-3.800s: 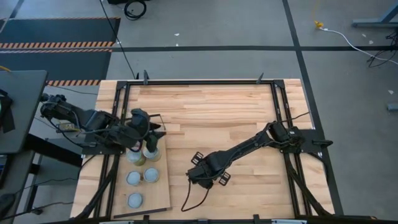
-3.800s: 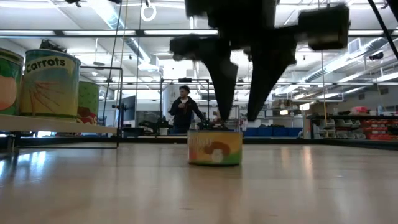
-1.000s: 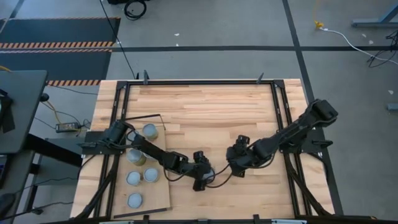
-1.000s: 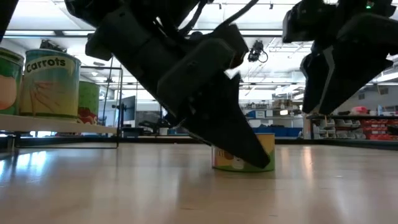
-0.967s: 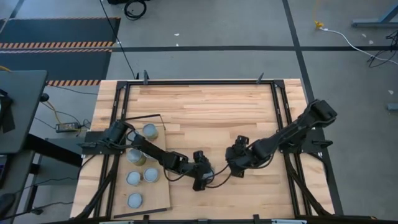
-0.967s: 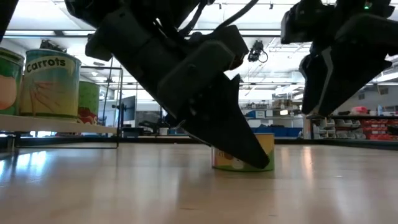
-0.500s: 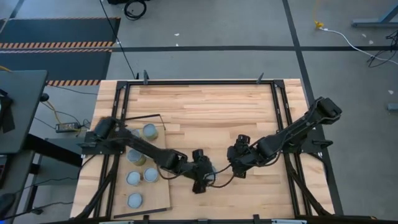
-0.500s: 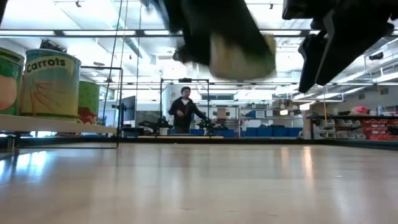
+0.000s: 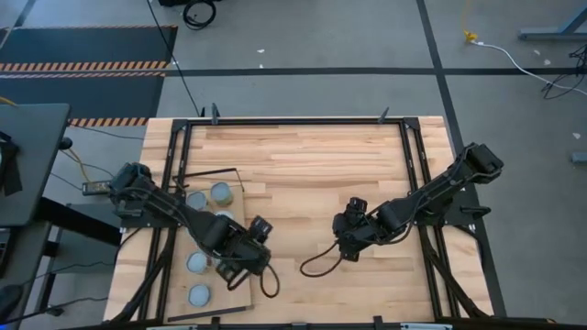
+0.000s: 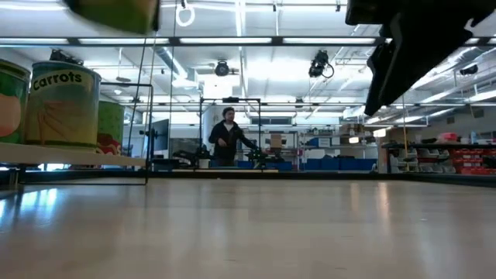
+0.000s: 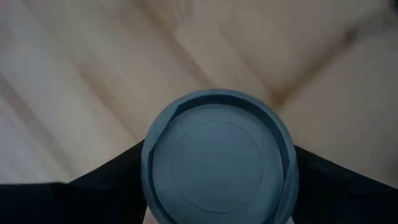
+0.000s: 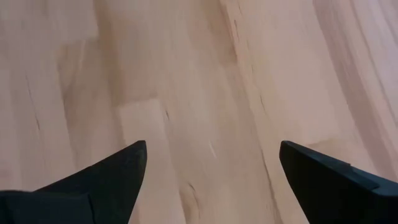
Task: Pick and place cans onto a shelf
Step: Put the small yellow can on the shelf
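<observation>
My left gripper [image 9: 237, 266] is shut on a can [image 11: 217, 165] with a blue-grey round lid, above the right edge of the shelf [image 9: 240, 220], a pale board on the table's left. In the low view this can [image 10: 116, 12] shows high up, blurred and greenish. Several other cans stand upright on the shelf on their bases, such as one at the back [image 9: 220, 192], one near the front [image 9: 198, 295] and the Carrots can [image 10: 62, 105]. My right gripper [image 9: 347, 234] hangs open over bare wood near the table's middle [image 12: 211, 180]. My left gripper pinches the can between its two fingers, one on each opposite side of the round wall [image 11: 147, 180] just under the lid's rim. The fingers [image 11: 112, 180] point down from above. The can is upright with its lid up, lifted clear of the table.
A black cable [image 9: 316, 261] loops from my right gripper, above the tabletop between the two grippers. A thin black wire frame [image 9: 206, 172] stands at the shelf's far end. Black rails [image 9: 415, 174] run along the table's sides. A person [image 10: 229, 139] stands far off in the room.
My left gripper has shut on the can that stood on the table near the middle. It has lifted the can clear and carried it toward the table's left edge, up to the shelf's right edge. The can has stayed upright.
</observation>
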